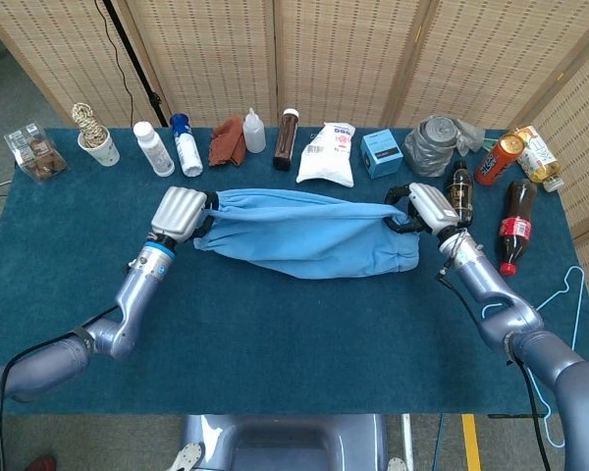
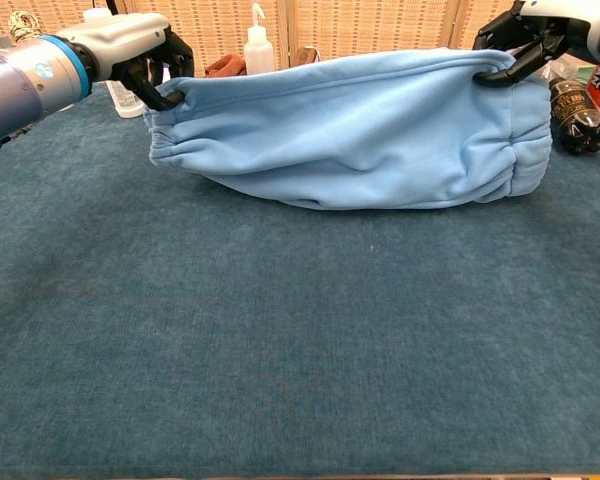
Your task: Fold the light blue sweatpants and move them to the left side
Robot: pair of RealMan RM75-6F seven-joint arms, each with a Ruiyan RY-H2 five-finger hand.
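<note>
Holding sweatpants (image 1: 304, 238) by top edge: left hand (image 1: 180, 213) clamped on one end, right hand (image 1: 423, 208) clamped on other. Pants doubled lengthwise, stretched taut between hands, lower fold resting on table (image 1: 275, 334) at centre, toward far edge. Lengthwise fold looks done. Left to do: fold across, carry to left edge.

sweatpants (image 1: 309, 236) mid-table (image 1: 275, 334), left hand (image 1: 180, 213) at left end, right hand (image 1: 428, 208) at right, bottles (image 1: 167, 145) behind

Some label lettering is legible on the red can.
</note>
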